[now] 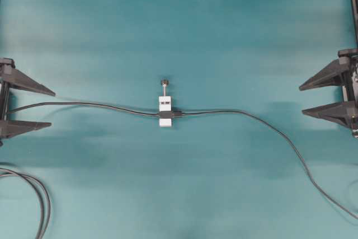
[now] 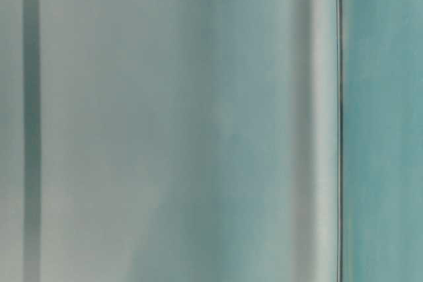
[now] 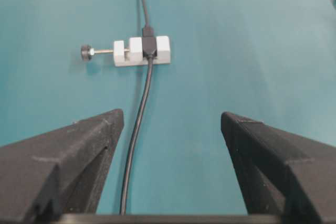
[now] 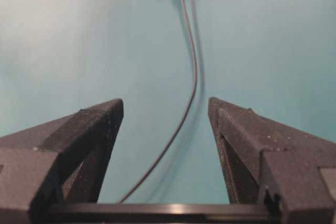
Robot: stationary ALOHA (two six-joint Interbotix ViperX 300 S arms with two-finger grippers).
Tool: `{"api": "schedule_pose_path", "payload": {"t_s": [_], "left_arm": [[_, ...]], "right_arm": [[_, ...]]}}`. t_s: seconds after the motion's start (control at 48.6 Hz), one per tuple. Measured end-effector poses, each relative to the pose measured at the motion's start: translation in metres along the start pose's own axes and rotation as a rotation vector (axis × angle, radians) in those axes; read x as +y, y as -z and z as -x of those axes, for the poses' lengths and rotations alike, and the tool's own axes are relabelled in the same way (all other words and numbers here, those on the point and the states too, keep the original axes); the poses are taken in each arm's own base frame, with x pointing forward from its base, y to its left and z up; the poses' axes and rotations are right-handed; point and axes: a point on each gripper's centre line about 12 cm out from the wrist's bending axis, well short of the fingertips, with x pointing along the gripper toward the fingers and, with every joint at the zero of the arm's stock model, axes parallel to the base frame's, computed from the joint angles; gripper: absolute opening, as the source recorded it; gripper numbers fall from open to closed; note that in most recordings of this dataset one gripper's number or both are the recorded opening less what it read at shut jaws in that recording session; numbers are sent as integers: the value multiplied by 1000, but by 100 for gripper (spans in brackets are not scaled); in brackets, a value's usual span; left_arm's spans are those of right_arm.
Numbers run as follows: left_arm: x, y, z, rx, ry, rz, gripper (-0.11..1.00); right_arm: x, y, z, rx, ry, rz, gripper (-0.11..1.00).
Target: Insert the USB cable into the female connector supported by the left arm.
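A teal tabletop [image 1: 179, 20] fills the overhead view. At its left edge the left gripper [image 1: 51, 107] has its two black fingers [image 1: 28, 84] spread wide and holding nothing; at the right edge the right gripper [image 1: 301, 100] is spread a little less wide and also holds nothing. Both are well apart from the things at the centre.

The USB cable [image 1: 268, 128], thin and black, runs from the lower right corner up and leftward to a small black plug that meets the right side of the female connector [image 1: 165, 111]. The connector is a small white rectangular block with a black band across its middle; a thin screw with a dark round knob [image 1: 165, 82] sticks out from its upper end. Its own thin black lead [image 1: 84, 104] runs off to the left.

A thicker black looped cable [image 1: 39, 194] lies in the lower left corner, seen only from overhead.

The left wrist view shows the block's notches and the plug against it; the right wrist view catches only the block's edge at the top. The table-level view is a pale blur with nothing identifiable.
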Motion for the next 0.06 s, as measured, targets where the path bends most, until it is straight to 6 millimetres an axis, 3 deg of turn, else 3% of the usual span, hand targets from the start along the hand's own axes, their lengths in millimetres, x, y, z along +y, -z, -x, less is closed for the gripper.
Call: {"api": "schedule_pose_path", "payload": {"t_s": [0.062], "left_arm": [[0,-3,0,-6,0,0,89]], "right_arm": [[1,-2,0,-4,-1,-2,71]]}}
